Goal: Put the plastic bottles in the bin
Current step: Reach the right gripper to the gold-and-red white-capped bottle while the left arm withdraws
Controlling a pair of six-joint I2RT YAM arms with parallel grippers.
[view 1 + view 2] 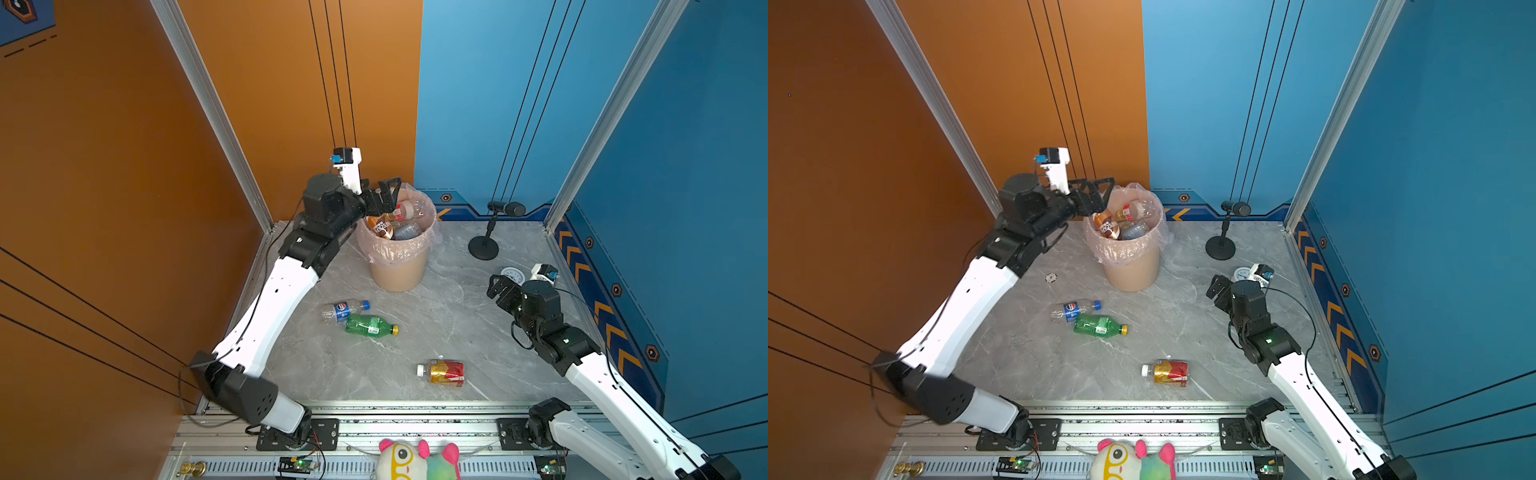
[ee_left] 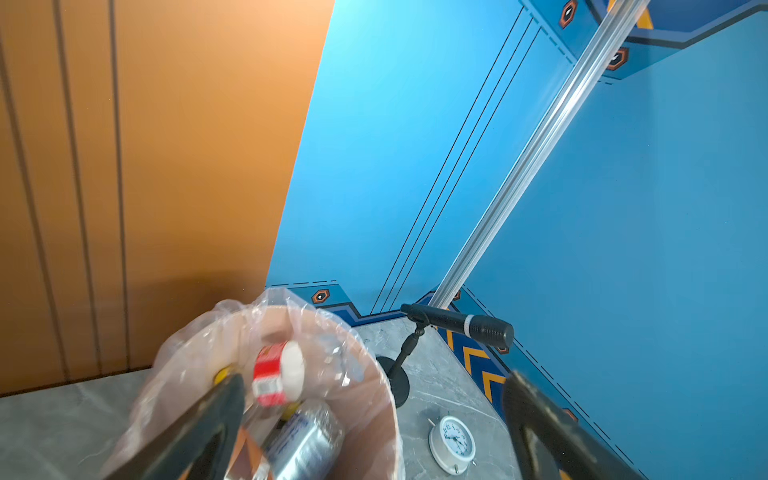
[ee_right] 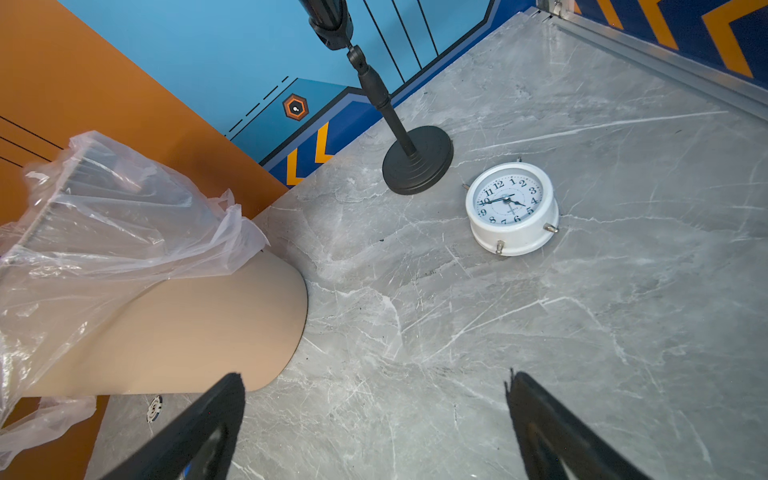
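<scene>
The bin, beige with a clear bag liner, stands at the back and holds several plastic bottles, among them a brown one and a red-labelled one. My left gripper hovers open and empty over the bin's near-left rim. Three bottles lie on the grey table: a clear one with a blue label, a green one touching it, and a red-gold one nearer the front. My right gripper hangs open and empty above bare table right of the bin.
A microphone on a black stand and a small white clock sit at the back right, near the right gripper. A small round token lies left of the bin. A plush toy sits at the front rail. Walls close three sides.
</scene>
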